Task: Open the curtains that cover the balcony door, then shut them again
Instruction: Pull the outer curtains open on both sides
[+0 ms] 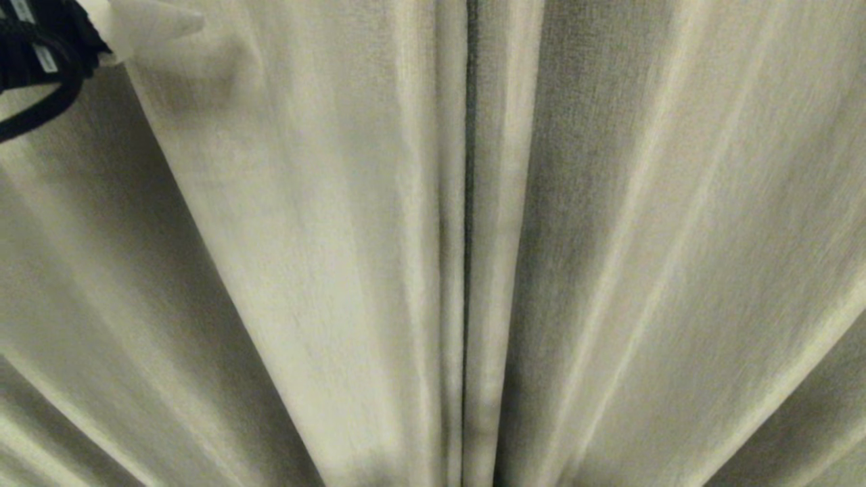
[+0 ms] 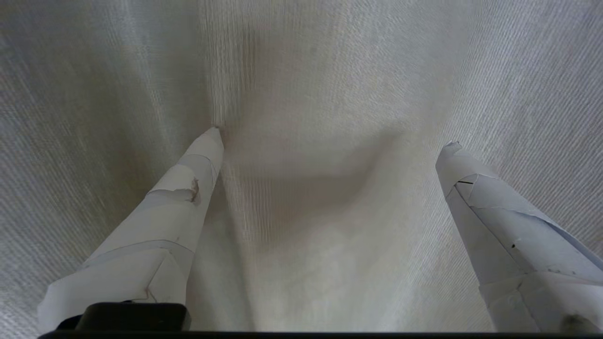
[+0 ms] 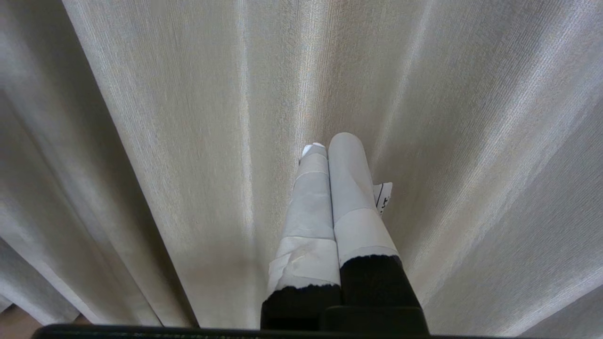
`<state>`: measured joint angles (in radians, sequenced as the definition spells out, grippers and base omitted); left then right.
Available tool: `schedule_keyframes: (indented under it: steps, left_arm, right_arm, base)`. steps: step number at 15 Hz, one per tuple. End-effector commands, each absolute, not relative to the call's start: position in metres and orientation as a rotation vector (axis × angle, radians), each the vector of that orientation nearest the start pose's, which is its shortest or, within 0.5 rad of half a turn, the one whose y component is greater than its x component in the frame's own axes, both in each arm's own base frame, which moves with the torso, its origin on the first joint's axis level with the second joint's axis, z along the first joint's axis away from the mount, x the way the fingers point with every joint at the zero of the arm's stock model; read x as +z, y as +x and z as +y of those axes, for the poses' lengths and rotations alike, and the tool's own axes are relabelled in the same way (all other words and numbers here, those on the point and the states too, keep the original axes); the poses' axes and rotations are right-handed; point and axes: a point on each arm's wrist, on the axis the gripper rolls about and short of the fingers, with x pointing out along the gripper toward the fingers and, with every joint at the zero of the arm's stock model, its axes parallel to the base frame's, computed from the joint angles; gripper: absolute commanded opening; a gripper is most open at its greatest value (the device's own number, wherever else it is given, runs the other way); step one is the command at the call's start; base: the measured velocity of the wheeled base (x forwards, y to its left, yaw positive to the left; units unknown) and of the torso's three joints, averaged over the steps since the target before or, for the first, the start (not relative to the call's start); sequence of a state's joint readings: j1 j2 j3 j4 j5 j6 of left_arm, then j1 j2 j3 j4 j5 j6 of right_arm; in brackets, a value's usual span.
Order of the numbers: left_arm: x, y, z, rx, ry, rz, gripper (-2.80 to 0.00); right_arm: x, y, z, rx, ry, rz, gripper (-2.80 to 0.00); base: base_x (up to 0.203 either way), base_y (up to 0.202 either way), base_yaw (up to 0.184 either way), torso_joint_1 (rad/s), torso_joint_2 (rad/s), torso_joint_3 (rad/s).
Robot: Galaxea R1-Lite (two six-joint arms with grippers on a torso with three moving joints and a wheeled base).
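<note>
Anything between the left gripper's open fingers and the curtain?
Nothing: in the left wrist view the left gripper meets the curtains directly, one fingertip dimpling the fabric.

Cream woven curtains (image 1: 304, 237) with vertical pleat shading and a dark central seam; left end effector (image 2: 330, 141) fingers (image 2: 179, 202) wrapped white.

No text can be read anywhere. A small white tag (image 3: 384, 197) beside the right gripper (image 3: 330, 143) carries dark marks too small to make out. White labels (image 1: 44, 57) on the black cables (image 1: 40, 74) in the head view are also illegible.
</note>
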<state>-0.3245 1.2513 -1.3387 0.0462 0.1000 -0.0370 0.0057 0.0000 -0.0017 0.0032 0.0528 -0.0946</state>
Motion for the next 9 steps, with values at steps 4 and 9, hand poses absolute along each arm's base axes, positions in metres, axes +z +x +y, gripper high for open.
schedule_keyframes:
  steps: [4,9]
  left_arm:
    - [0.389,0.192,-0.065,-0.237,-0.054,-0.046,0.00]
    - [0.394,0.219,-0.086,-0.294,-0.175,-0.027,0.00]
  right_arm:
    - [0.076,-0.023,0.001,0.060,-0.095,0.000,-2.80]
    - [0.076,-0.023,0.001,0.060,-0.095,0.000,-2.80]
  base:
    - [0.000,0.000,0.000,0.000,0.00,0.000]
    - [0.000,0.000,0.000,0.000,0.00,0.000]
